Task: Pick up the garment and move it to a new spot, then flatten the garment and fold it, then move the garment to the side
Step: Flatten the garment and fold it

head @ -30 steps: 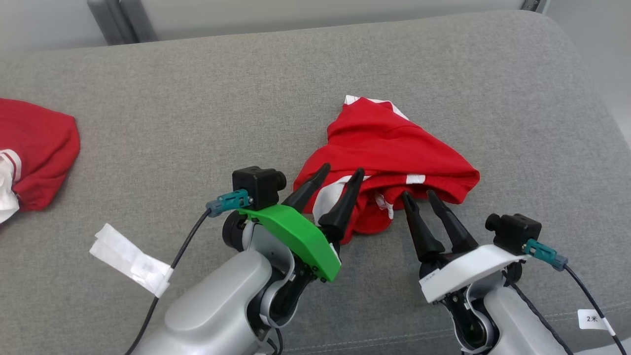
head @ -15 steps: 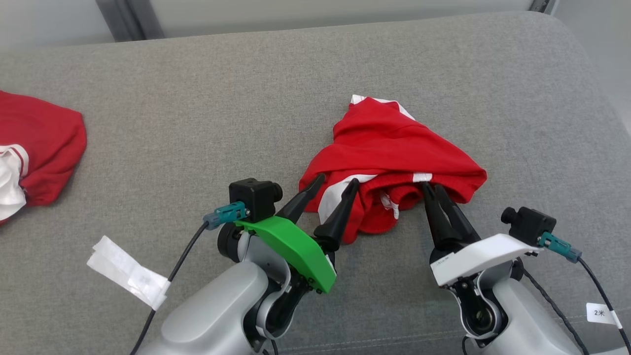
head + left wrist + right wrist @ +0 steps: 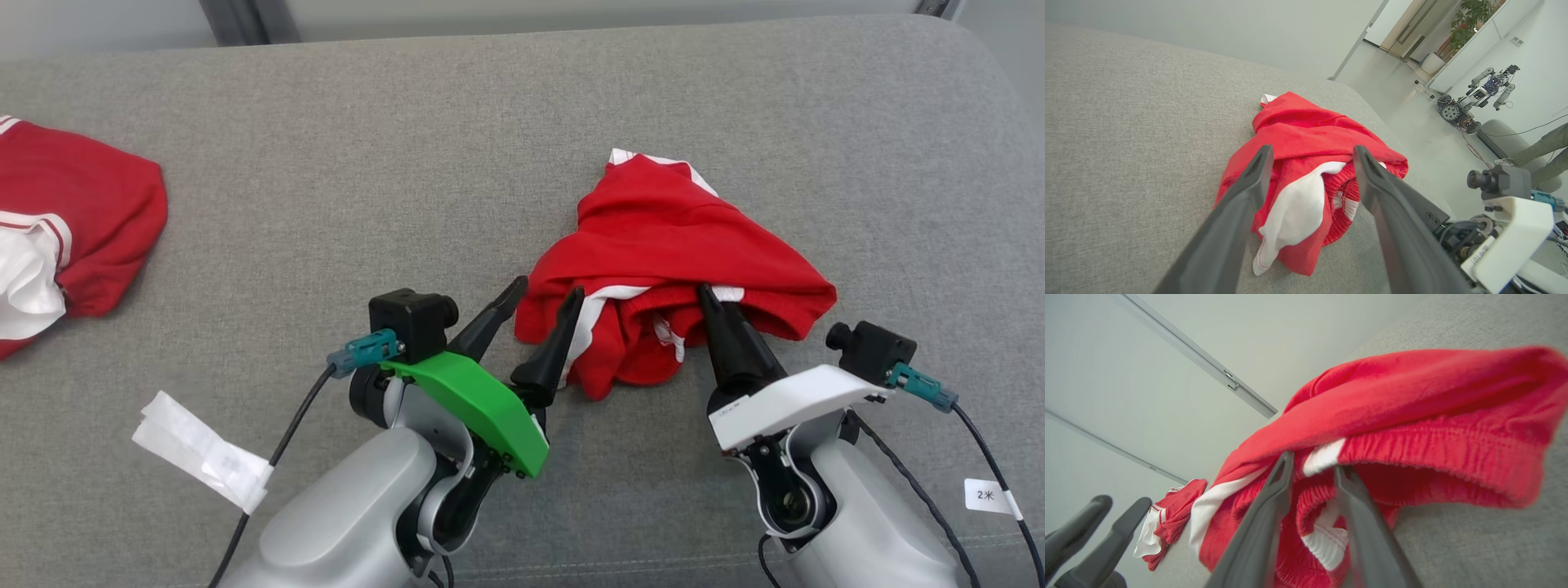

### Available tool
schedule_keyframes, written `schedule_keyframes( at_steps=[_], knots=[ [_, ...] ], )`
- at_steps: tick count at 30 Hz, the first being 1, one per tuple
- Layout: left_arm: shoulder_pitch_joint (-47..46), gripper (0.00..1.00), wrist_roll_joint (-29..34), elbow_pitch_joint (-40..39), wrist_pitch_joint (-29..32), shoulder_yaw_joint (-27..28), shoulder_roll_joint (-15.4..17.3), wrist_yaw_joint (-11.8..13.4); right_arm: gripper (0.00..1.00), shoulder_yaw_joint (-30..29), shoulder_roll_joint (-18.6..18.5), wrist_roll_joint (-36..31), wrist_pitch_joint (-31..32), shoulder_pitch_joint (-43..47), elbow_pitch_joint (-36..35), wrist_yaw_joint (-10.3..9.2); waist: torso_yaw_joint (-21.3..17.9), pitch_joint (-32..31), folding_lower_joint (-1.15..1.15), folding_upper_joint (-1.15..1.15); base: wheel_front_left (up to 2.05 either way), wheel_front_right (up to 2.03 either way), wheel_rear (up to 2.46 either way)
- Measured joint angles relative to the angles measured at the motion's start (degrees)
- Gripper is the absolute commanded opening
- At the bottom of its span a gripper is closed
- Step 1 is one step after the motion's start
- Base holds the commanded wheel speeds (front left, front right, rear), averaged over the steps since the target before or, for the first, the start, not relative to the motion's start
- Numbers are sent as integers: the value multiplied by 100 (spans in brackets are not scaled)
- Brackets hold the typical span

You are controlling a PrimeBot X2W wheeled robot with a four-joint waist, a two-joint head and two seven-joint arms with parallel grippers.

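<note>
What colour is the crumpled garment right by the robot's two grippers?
The garment is red with white stripes; the left wrist view shows it best.

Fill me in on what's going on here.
A two-armed robot is working on a crumpled red and white garment lying on a grey cushion. Its right gripper has its fingers pushed into the near edge, jaws narrow with waistband fabric between them; whether the grip is firm I cannot tell. Its left gripper is open, fingers straddling the garment's near left corner. Nothing is lifted yet. A second red garment lies off to the left.
</note>
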Motion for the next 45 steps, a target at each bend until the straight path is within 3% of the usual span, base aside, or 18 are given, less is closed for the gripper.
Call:
schedule_keyframes(
  at_steps=[4,8,12,20,22,24,27,39,45],
  knots=[
    [49,100,40,11,0,68,18,0,44,42,1,37,0,-91,35,0,23,5,0,0,0,0,0],
    [138,100,49,18,0,100,23,0,29,58,1,47,0,-107,42,1,26,3,0,0,0,0,0],
    [172,100,51,19,2,179,23,0,39,49,0,56,0,-127,42,15,14,3,0,0,0,0,0],
    [226,100,92,15,8,267,22,0,39,-68,1,56,0,-127,46,19,-60,10,0,0,0,0,0],
    [229,100,96,12,10,281,22,0,31,-105,0,56,0,-127,44,19,-85,12,0,0,0,0,0],
    [235,100,122,8,16,300,22,0,14,-120,0,56,0,-126,43,20,-110,14,0,0,0,0,0],
    [269,100,143,7,26,338,22,0,0,-124,1,57,0,-126,40,46,-147,13,0,0,0,0,0],
    [387,100,205,25,192,379,2,1,0,-201,1,71,0,-125,-142,48,-227,15,0,0,0,0,0],
    [640,100,179,83,598,-5,-30,1,0,-201,2,37,0,-127,-224,49,-264,16,0,0,0,0,0]
  ],
)
